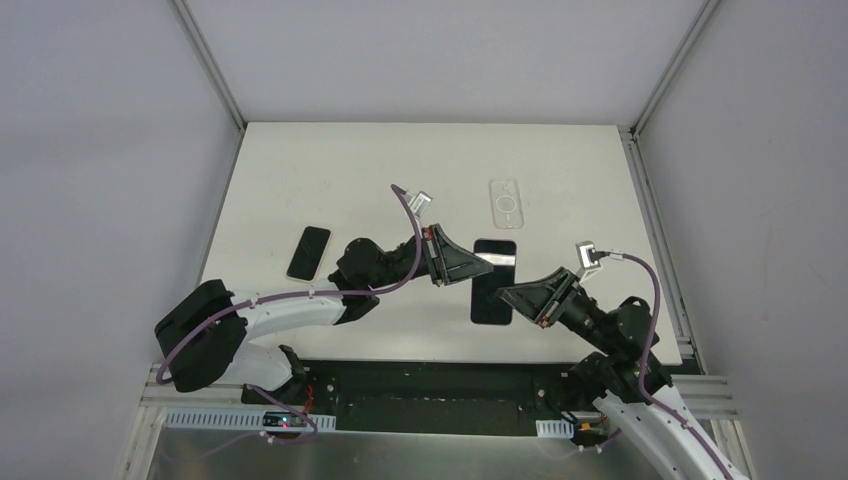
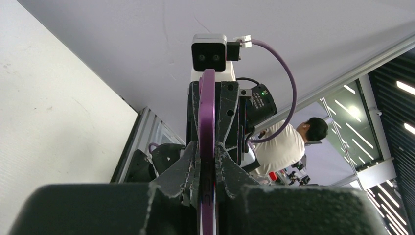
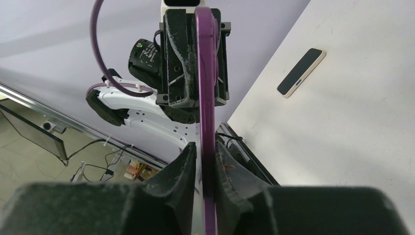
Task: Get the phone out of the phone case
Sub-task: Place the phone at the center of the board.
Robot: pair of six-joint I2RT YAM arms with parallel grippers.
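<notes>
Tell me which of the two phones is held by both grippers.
The phone with the purple edge in the middle, clamped between the left gripper and the right gripper. The other phone lies alone on the table to its left.

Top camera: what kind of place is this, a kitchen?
Probably a robot lab, not a kitchen. A white table is boxed in by plain grey walls on metal rails, and the left hand and right hand of robot arms hold one phone.

No legible text, labels, brands or numbers in any view; phones, case and arms show no readable markings.
</notes>
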